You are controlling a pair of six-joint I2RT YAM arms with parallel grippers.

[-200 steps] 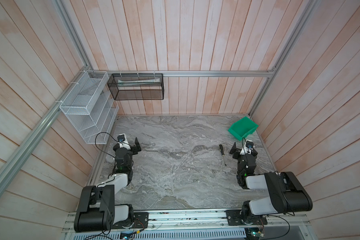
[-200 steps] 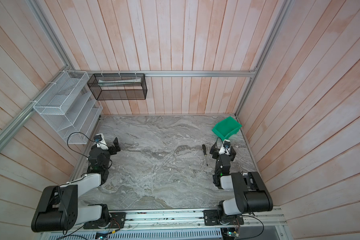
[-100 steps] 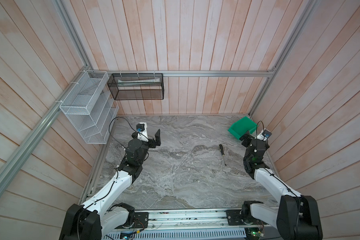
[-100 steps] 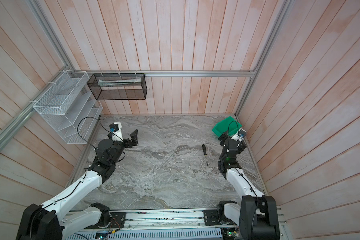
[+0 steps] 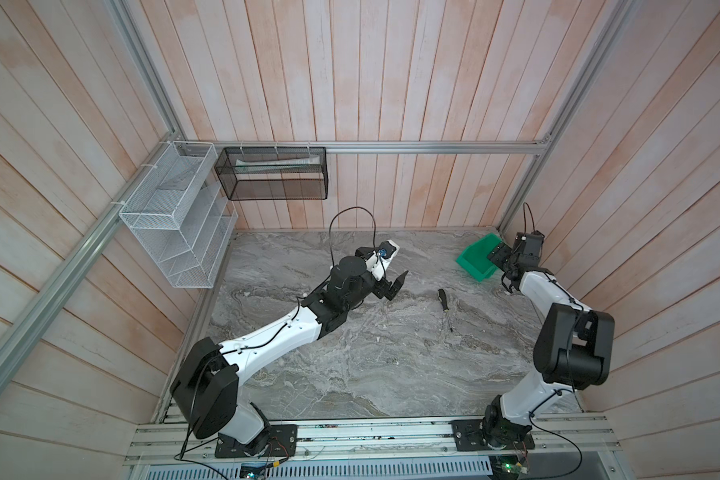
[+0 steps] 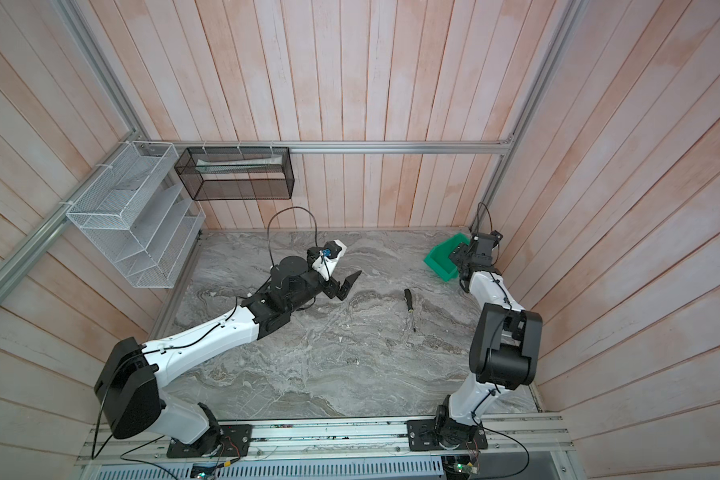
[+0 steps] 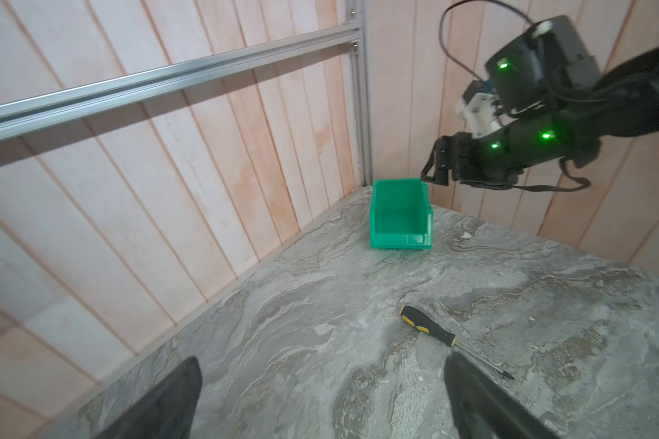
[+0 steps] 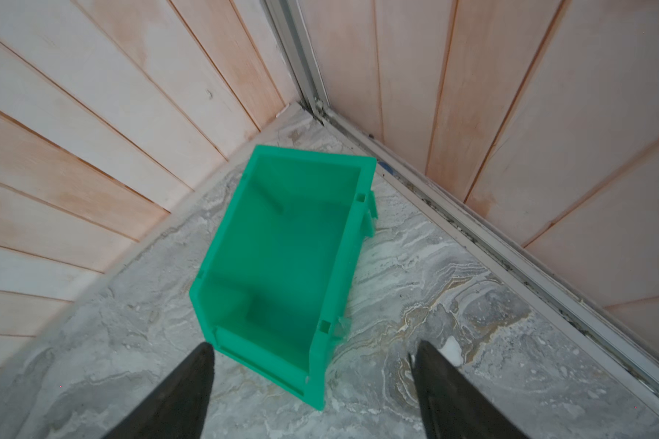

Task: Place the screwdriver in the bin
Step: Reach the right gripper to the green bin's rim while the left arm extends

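Note:
The screwdriver [image 5: 444, 302] [image 6: 409, 304] lies flat on the marble table, right of centre, with its black and yellow handle toward the back wall. In the left wrist view the screwdriver [image 7: 428, 326] lies just ahead of one fingertip. My left gripper [image 5: 395, 284] [image 6: 351, 284] [image 7: 322, 359] hovers open to its left, holding nothing. The green bin [image 5: 472, 262] [image 6: 440, 261] [image 7: 398, 213] stands empty in the back right corner. My right gripper [image 5: 499, 255] [image 6: 458, 254] [image 8: 313, 344] hangs open above the front lip of the bin [image 8: 225, 235], gripping nothing.
A white wire rack [image 5: 175, 224] and a black mesh basket [image 5: 275, 174] hang on the walls at the back left. Wooden walls stand close behind and right of the bin. An aluminium rail [image 5: 371, 432] runs along the table's front edge.
Both arms have unfolded from near the front. The left gripper has swung to mid-table toward the screwdriver. The right gripper has moved back over the bin. Screwdriver and bin have stayed put.

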